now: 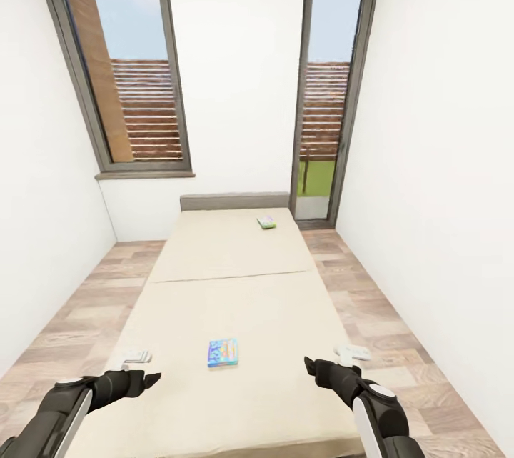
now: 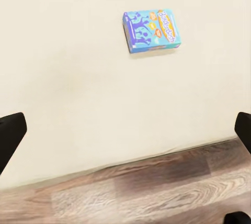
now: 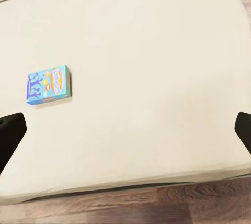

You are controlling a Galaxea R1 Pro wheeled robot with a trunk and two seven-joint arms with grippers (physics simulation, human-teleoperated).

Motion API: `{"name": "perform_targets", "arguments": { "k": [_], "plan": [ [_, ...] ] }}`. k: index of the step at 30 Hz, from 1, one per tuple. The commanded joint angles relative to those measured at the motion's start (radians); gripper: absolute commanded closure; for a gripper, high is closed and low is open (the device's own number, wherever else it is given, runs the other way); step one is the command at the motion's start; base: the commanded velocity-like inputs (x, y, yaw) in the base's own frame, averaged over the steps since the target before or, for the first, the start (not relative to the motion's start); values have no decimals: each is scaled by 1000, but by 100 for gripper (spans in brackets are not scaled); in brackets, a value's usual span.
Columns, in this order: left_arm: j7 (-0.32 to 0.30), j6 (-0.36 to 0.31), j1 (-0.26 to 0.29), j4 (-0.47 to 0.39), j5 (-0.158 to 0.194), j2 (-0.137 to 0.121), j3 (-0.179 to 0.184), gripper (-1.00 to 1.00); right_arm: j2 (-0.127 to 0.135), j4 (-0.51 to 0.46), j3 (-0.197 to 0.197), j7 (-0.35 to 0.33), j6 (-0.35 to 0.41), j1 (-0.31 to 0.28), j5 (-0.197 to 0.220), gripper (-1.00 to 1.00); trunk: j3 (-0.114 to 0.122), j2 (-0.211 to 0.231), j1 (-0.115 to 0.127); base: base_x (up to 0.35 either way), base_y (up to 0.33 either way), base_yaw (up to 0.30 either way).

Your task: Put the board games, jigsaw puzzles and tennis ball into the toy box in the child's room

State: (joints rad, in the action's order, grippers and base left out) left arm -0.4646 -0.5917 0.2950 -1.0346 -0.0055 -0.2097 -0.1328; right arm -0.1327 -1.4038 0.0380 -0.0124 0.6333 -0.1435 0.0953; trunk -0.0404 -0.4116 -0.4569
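A small blue board game [image 1: 223, 353] lies flat on the beige bed [image 1: 235, 286], near its foot end. It also shows in the left wrist view as the blue box [image 2: 151, 30] and in the right wrist view as the blue box [image 3: 48, 84]. A white-and-green board game [image 1: 267, 221] lies far off by the headboard. My left gripper [image 1: 143, 366] hovers open over the bed's near left corner, left of the blue box. My right gripper [image 1: 335, 360] hovers open to the box's right. Both hold nothing. The table, toy box, jigsaw puzzles and tennis ball are out of view.
White walls close in on both sides, with strips of wood-plank floor [image 1: 64, 315] along the bed. A tall window [image 1: 125, 65] and a glazed door [image 1: 328, 93] stand behind the grey headboard [image 1: 234, 201].
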Motion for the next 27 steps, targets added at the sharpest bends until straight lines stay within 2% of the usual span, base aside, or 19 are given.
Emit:
{"name": "perform_targets", "arguments": {
  "k": [1,6,21,27],
  "plan": [
    [-5,-7,1,-1,-1,0,-2,-100,-1,-1,1,-1,5,-1,8,-100,-3,-2,-1,39,-22,129],
    [-6,-7,1,-1,0,2,-3,-100,-1,-1,-2,-1,4,-1,8,-100,-5,-2,-1,102,-9,53],
    [-5,-3,1,-1,0,3,-2,-100,-1,-1,-2,-1,3,-1,8,-100,-5,-2,-1,216,-21,4],
    [-2,-3,1,-1,-1,3,-1,-100,-1,-1,-4,0,3,-1,5,-100,-5,-2,-1,108,-60,199]
  ]
}}
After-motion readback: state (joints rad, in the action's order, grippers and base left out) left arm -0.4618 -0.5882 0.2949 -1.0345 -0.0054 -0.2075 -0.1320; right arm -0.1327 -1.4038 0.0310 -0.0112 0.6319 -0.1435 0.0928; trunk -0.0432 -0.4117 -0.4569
